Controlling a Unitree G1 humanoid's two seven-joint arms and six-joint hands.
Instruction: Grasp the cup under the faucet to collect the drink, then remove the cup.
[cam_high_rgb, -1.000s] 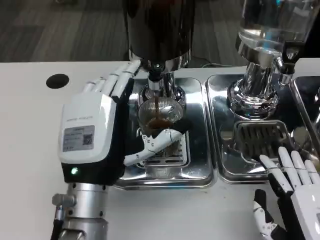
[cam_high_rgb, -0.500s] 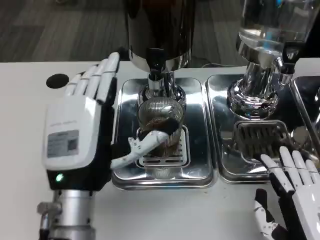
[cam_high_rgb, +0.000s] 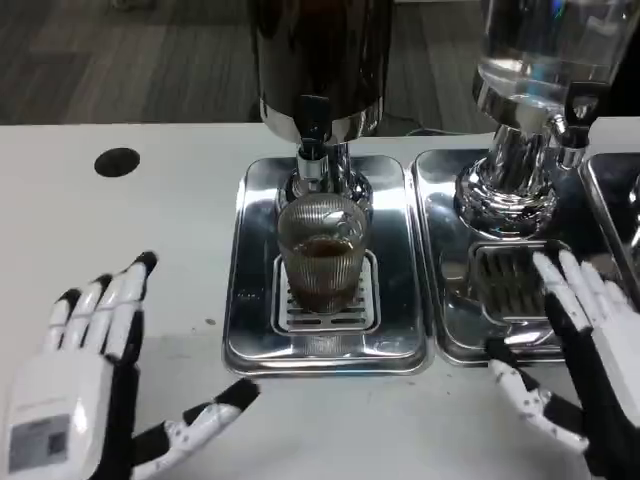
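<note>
- One cup (cam_high_rgb: 320, 255) under the faucet (cam_high_rgb: 312, 125); two drip trays (cam_high_rgb: 250, 340)
- Left hand (cam_high_rgb: 85, 385) hovers over the bare surface (cam_high_rgb: 120, 230), right hand over the right tray, fingers released

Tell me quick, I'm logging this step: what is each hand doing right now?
Left hand: open, fingers spread, holding nothing, apart from the cup.
Right hand: open, fingers spread, holding nothing.
</note>
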